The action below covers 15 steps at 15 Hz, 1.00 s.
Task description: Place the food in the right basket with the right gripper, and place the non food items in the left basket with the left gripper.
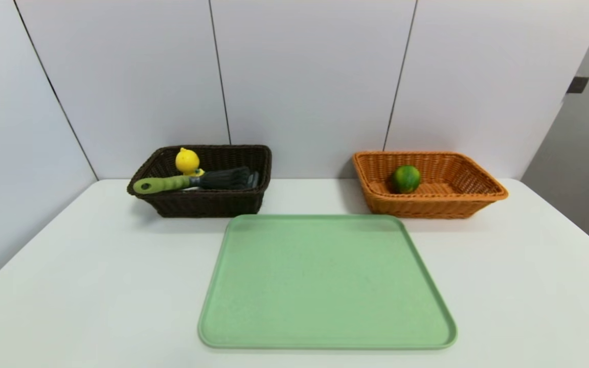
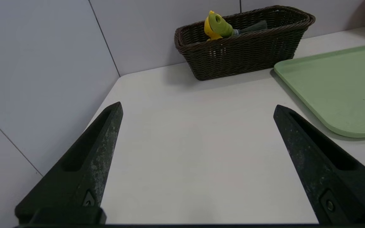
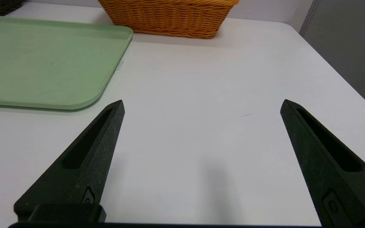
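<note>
While the lime [image 1: 405, 178] sits in the orange basket [image 1: 478, 197] and the brush [image 1: 192, 181] in the dark basket [image 1: 207, 204], both claws — left claw [image 2: 198, 107], right claw [image 3: 201, 103] — gape empty above the worktop [image 1: 95, 286].

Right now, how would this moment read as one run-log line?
lime: in orange basket | brush, yellow toy: in dark basket | tray: bare | left gripper: open, holding nothing | right gripper: open, holding nothing

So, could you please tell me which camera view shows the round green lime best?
The head view: the round green lime sits fully visible inside the orange-tan woven wicker basket. The right wrist view shows only that basket's outer wall, hiding the lime. The left wrist view shows no lime.
</note>
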Each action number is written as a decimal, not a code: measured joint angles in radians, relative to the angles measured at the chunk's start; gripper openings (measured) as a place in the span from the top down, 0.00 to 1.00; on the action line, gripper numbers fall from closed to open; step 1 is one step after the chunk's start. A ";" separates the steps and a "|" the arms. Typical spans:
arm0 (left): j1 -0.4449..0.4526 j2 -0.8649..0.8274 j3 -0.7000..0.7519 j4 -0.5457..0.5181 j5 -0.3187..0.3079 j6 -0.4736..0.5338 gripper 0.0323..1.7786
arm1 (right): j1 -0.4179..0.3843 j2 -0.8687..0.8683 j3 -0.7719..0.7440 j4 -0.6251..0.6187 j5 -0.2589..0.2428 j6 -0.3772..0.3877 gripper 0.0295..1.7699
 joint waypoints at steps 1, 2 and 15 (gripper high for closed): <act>0.000 0.000 0.023 -0.037 0.003 0.013 0.05 | 0.000 0.000 0.000 0.000 -0.004 0.017 0.04; 0.000 0.000 0.037 -0.019 0.004 0.023 0.05 | 0.000 0.000 0.000 -0.001 -0.007 0.039 0.04; 0.000 0.000 0.050 0.117 0.019 -0.194 0.05 | 0.000 0.000 0.000 -0.004 -0.014 0.083 0.04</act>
